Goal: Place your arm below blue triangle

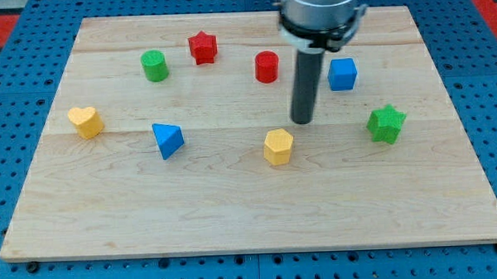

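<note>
The blue triangle [167,140] lies in the left-centre of the frame on the wooden board [234,214], well apart from my tip [302,121], which stands at centre-right, slightly higher in the frame, touching no block and holding nothing. Eight blocks dot the board: two blue, two red, two green, two yellow, among them a blue cube [342,73] and a yellow hexagon [278,147] near the rod. The triangle is a bright blue wedge, its point aimed toward the view's bottom left.

Desk [234,198]: pale wood, visible grain, smooth matt finish. Blue triangle [167,140]: matt plastic look. Rod: dark, dull sheen; tip [302,121] likewise.
</note>
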Available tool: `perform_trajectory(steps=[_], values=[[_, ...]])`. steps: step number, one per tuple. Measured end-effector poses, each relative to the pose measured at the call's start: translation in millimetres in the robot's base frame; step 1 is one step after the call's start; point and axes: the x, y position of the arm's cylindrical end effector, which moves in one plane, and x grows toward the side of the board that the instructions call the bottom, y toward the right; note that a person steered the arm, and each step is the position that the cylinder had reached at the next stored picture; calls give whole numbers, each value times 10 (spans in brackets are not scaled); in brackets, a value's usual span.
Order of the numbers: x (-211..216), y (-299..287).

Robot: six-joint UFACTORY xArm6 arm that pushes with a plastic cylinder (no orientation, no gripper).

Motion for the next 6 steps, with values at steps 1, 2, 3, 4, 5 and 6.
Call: perform_trajectory(steps=[1,2,3,4,5,6], values=[[308,-216],[560,-498],[587,-633],[628,-1007],[843,-1255],[868,-1565]])
